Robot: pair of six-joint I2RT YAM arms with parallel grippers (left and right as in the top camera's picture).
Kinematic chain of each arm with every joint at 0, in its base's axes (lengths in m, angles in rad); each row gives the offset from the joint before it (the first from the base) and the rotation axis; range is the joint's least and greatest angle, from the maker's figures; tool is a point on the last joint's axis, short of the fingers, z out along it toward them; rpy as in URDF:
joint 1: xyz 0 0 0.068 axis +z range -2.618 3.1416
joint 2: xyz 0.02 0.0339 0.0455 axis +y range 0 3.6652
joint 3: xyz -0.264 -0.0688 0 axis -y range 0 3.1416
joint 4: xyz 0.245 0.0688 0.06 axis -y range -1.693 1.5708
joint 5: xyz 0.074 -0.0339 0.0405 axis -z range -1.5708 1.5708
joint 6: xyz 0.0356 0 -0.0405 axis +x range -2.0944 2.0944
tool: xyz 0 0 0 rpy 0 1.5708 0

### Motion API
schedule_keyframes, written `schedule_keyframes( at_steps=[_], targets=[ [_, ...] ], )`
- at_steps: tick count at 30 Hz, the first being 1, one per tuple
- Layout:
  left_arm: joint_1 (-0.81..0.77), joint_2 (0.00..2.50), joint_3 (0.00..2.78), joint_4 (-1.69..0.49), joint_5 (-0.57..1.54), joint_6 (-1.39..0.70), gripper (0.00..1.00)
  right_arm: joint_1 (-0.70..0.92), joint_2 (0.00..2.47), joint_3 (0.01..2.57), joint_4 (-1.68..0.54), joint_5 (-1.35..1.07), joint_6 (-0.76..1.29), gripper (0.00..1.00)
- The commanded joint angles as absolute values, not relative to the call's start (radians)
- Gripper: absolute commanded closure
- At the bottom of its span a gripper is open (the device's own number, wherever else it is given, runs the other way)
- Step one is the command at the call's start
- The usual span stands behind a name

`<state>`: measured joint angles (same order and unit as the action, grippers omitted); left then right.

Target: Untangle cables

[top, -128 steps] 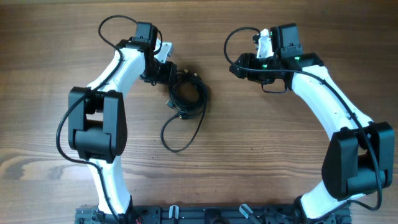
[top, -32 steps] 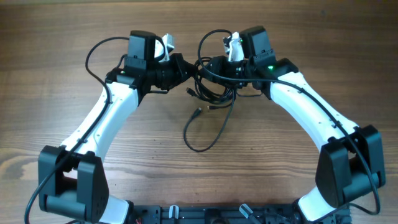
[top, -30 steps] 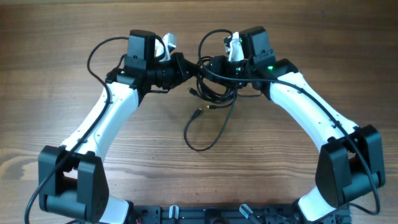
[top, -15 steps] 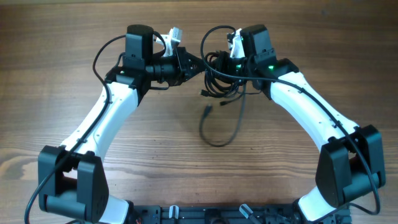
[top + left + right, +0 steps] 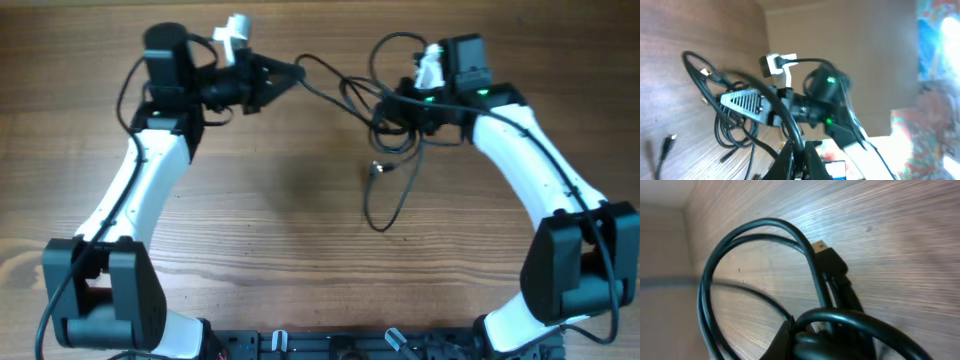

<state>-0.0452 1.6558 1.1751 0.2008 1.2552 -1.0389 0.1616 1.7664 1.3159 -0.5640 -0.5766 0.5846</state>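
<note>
Your left fingers sit toward the far side of the desk, pointing across at the right arm, and they are pressed together on a single strand of the cables. From that pinch the strand runs nearly straight, left to right and slightly toward you, and it looks drawn fairly tight, so the long axis of the cables lies across the desk between your two arms. It ends in the knotted bunch at your right fingers, which are closed on the bunch and point back toward the left arm. A few short loops stick out above and below that grip. Below the bunch a loose tail drops toward you, curves round in an open U, and comes back up to a small plug that points away from you. The left wrist view shows the strand passing between your closed left fingers at the bottom edge, with the bunch spread in loops beyond it against the wood. The right wrist view shows two strands arching side by side in one large loop away from the grip, and beside them a plug with a gold tip that points away from the fingers. The bunch is held up above the desk.
</note>
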Motion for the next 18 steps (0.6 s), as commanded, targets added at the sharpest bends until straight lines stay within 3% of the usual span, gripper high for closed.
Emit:
schedule_keyframes(
  at_steps=[1,6,10,14,18],
  targets=[
    [0.050,1.634,1.192,0.299,1.332,-1.149,0.96,0.069,1.782,1.317,-0.618,-0.494,0.487,0.96],
    [0.064,1.634,1.192,0.303,1.330,-1.153,0.96,0.055,1.782,1.317,-0.640,-0.452,0.467,0.96],
    [0.071,1.634,1.192,0.302,1.304,-1.086,0.96,0.055,1.782,1.317,-0.693,-0.254,0.480,0.96],
    [0.099,1.634,1.192,0.256,1.225,-1.050,0.96,0.055,1.782,1.317,-0.769,-0.015,0.505,0.96],
    [0.109,1.634,1.192,0.127,1.075,-0.961,0.96,0.055,1.783,1.316,-0.801,0.013,0.493,0.96]
  ],
)
